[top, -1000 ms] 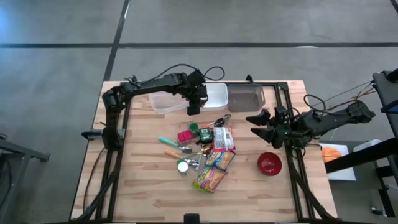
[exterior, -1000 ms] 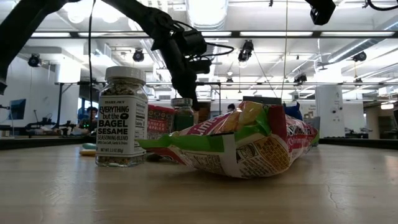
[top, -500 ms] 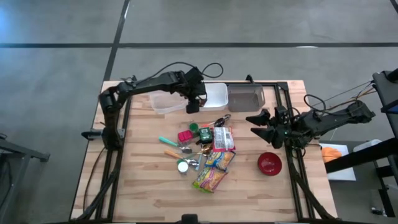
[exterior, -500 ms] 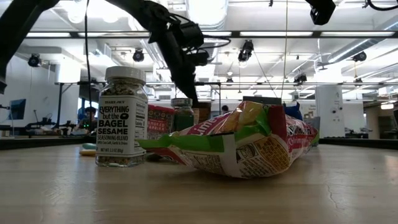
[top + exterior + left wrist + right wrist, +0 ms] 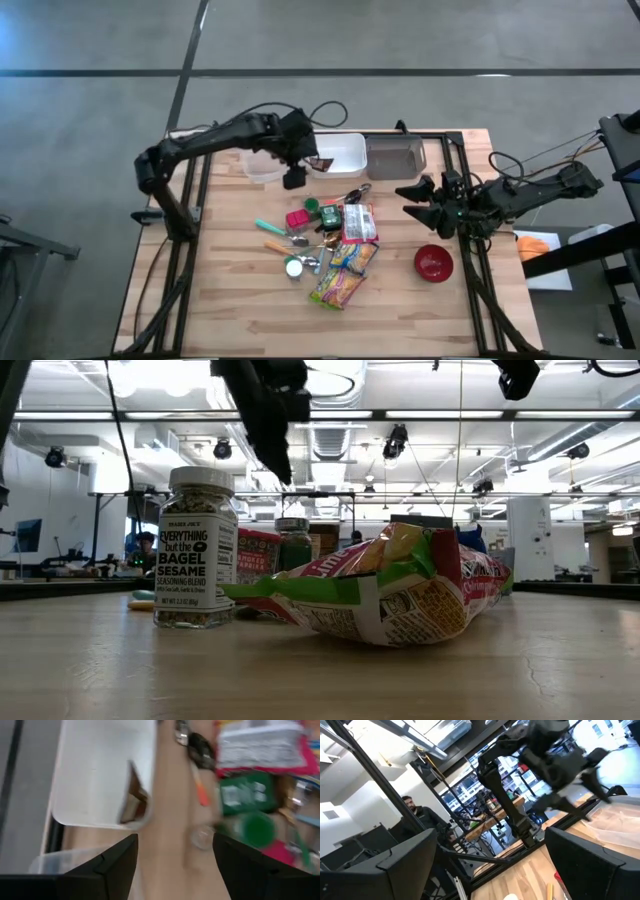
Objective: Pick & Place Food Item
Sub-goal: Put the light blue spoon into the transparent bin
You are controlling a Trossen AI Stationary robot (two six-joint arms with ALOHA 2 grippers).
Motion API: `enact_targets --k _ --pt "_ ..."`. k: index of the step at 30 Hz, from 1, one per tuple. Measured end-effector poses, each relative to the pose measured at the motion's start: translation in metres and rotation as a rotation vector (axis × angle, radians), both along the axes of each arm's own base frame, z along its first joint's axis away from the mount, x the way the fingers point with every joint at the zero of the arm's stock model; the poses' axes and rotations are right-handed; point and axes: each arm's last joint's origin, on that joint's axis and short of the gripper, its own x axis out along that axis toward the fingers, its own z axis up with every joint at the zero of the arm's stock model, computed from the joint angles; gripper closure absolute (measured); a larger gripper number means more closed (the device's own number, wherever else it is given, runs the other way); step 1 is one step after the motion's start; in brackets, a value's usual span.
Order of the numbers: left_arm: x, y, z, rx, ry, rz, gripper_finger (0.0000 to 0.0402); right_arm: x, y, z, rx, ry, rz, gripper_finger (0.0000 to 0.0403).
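A small brown food item [image 5: 134, 804] lies in a corner of the white tray [image 5: 95, 775] at the table's far side, leaning on the tray's wall; it also shows in the high view as the brown item [image 5: 322, 160]. My left gripper [image 5: 294, 180] hangs open above the table just left of that tray, over the clear container's [image 5: 262, 166] edge, with nothing between its fingers [image 5: 117, 862]. The loose food pile [image 5: 335, 250] lies mid-table. My right gripper [image 5: 408, 198] waits open and raised at the right side.
A metal tray [image 5: 395, 157] stands right of the white one. In the pile are a seasoning jar [image 5: 197, 550], a snack bag [image 5: 390, 595], a green-lidded jar [image 5: 257, 827] and packets. A red bowl [image 5: 433, 263] sits at the right. Bare wood lies along the near edge.
My left gripper has risen and drawn back from the white tray's left end, toward the table's left and near side. In the low view it has climbed well above the jars. The brown item stays in the tray.
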Motion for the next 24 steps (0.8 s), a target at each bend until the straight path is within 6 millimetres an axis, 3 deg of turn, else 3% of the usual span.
enact_targets --k 7,12,17,24 --pt "-0.015 -0.043 0.013 -0.074 0.094 -0.019 0.014 0.0 0.001 0.0 -0.005 -0.002 0.026 0.0037" --pt "-0.019 -0.065 0.009 -0.131 0.155 0.027 0.014 0.0 0.002 0.0 -0.011 -0.004 0.053 0.0037" --pt "-0.032 -0.077 -0.006 -0.158 0.203 0.056 0.014 0.0 0.002 0.0 -0.017 -0.006 0.083 0.0037" --pt "-0.067 -0.094 -0.047 -0.141 0.181 0.012 0.014 0.0 0.004 0.0 -0.024 -0.008 0.121 0.0037"
